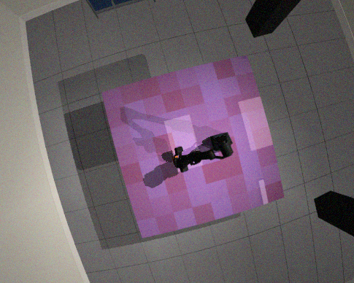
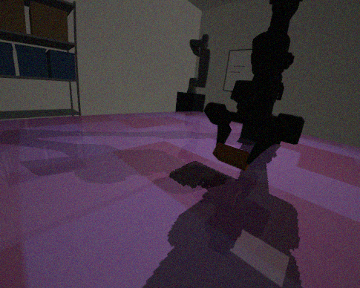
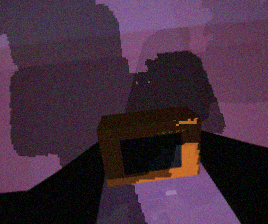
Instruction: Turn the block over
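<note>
An orange block (image 1: 177,157) (image 2: 231,156) (image 3: 191,161) is held between the fingers of my gripper (image 2: 234,155) (image 3: 148,141). The gripper is shut on it. The dark rectangular mark (image 3: 148,154) on one face is turned towards the wrist camera. In the exterior view the block shows a plain brown-orange side, a little tilted, and no mark. The block is off the pink and purple table (image 1: 222,195) (image 2: 81,219), with its shadow apart from it. The face turned away from the wrist camera is hidden.
The arm's and block's shadows fall across the checkered table top. Two black blocky shapes (image 1: 269,18) (image 1: 340,215) stand at the right in the top view. A shelf with bins (image 2: 33,61) and another dark arm (image 2: 203,67) stand in the background, beyond the table.
</note>
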Action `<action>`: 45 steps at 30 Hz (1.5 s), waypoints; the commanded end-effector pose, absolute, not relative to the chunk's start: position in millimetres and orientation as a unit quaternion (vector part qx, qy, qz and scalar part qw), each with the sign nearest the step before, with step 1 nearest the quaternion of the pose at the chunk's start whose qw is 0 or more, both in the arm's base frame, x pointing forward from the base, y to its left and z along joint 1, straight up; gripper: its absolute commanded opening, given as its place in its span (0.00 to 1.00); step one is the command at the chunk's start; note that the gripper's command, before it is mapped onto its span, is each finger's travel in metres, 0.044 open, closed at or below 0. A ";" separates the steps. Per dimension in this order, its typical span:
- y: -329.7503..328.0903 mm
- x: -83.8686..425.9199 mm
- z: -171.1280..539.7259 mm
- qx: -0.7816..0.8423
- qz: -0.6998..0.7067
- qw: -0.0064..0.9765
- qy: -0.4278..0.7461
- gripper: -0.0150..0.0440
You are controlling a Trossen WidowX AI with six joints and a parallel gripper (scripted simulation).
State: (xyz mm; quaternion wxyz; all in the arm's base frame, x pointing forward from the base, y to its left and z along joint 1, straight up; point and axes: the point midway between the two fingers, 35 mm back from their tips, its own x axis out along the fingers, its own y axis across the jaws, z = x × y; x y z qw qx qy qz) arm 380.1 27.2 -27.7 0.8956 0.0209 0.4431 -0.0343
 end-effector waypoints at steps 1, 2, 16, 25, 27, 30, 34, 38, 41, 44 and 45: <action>27.1 383.2 -35.5 0.017 -0.036 0.906 0.422 0.25; 27.3 384.4 -37.4 0.016 -0.035 0.909 0.416 0.25; 28.4 390.6 -55.6 0.007 -0.035 0.945 0.325 0.25; 27.9 385.7 -58.7 0.004 -0.036 0.963 0.266 0.25; 27.6 383.7 -58.4 0.003 -0.037 0.967 0.253 0.25; 27.2 380.3 -57.3 0.003 -0.038 0.972 0.233 0.25; 26.4 374.9 -54.7 0.002 -0.039 0.978 0.206 0.25; 26.0 372.7 -53.4 0.002 -0.040 0.980 0.196 0.25; 26.0 372.6 -50.1 0.002 -0.039 0.980 0.193 0.25; 26.0 372.5 -49.6 0.002 -0.039 0.980 0.193 0.25; 26.0 372.5 -49.6 0.002 -0.039 0.980 0.193 0.25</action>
